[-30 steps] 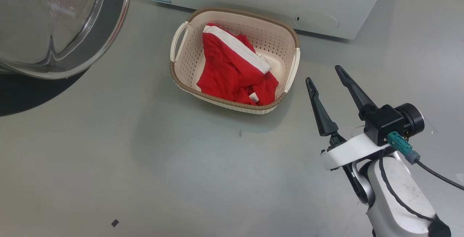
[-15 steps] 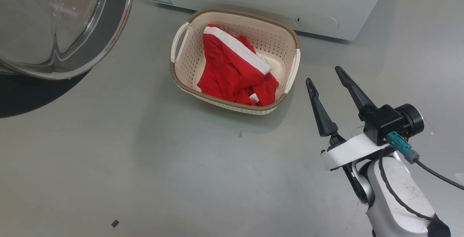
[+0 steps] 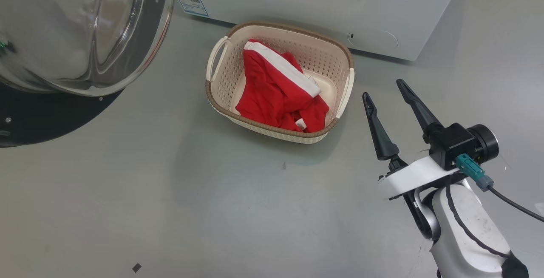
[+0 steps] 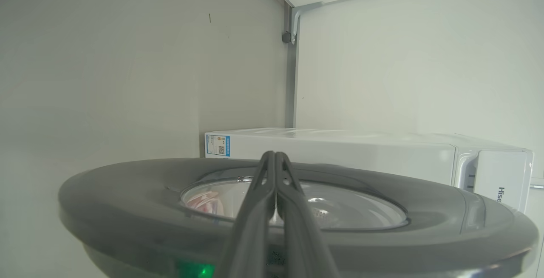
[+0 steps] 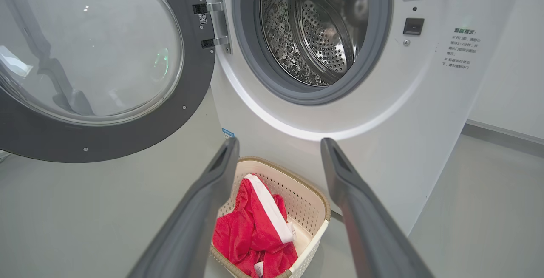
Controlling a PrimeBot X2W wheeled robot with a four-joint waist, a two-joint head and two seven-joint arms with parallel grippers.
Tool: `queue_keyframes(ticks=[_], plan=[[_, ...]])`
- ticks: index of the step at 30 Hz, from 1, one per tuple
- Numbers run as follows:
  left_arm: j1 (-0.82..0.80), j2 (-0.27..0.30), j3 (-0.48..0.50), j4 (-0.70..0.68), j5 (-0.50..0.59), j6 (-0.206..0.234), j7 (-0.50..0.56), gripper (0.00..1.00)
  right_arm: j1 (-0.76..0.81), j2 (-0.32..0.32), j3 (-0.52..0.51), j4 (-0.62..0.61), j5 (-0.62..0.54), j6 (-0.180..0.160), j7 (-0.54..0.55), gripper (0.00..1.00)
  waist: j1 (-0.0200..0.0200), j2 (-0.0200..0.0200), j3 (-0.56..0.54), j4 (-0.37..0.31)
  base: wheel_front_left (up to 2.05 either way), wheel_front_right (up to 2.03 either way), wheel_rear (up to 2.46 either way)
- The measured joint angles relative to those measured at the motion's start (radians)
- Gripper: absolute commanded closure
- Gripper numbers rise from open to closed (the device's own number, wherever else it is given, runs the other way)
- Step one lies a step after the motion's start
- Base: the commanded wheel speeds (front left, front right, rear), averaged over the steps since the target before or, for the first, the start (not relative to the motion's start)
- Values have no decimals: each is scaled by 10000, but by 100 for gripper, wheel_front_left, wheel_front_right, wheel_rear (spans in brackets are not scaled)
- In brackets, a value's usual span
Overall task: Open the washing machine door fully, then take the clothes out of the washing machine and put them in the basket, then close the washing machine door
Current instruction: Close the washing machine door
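While the door (image 5: 91, 57) stood swung open on its hinges at the left of the washer (image 5: 395, 112), the opening exposed the perforated steel wall of the drum (image 5: 318, 27). The clothes (image 3: 276, 95) lay bunched in the basket (image 3: 314, 52), with the white band uppermost and the label near the front rim. The basket sat on the floor (image 3: 170, 193) just in front of the washer, below the opening. The right gripper (image 3: 382, 88) hung beside the basket's right end, apart from it, with its fingers spread wide and holding nothing. The left gripper (image 4: 273, 155) was at the outer face of the door. Its fingers were pressed together with nothing between them and reached across the dark rim toward the glass. Contact with the door could not be confirmed.
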Motion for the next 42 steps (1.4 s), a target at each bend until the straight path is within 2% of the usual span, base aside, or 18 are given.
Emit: queue_keyframes(ticks=[11, 29, 42], plan=[[255, -332, -627, 44, -6, -696, 1469, 100, 11, 40, 23, 142, 105, 0, -75, 0, 0, 0, -323, 134, 0, 0, 0], [651, -692, -616, -119, -686, -1478, 3459, 100, 45, 115, 44, 261, 194, 2, -86, 0, 0, 0, -702, 240, 0, 0, 0], [1188, -1212, -744, -570, -1126, -1751, 4727, 100, 110, 146, 50, 301, 270, -75, -90, 0, 0, 0, -839, 245, 0, 0, 0]])
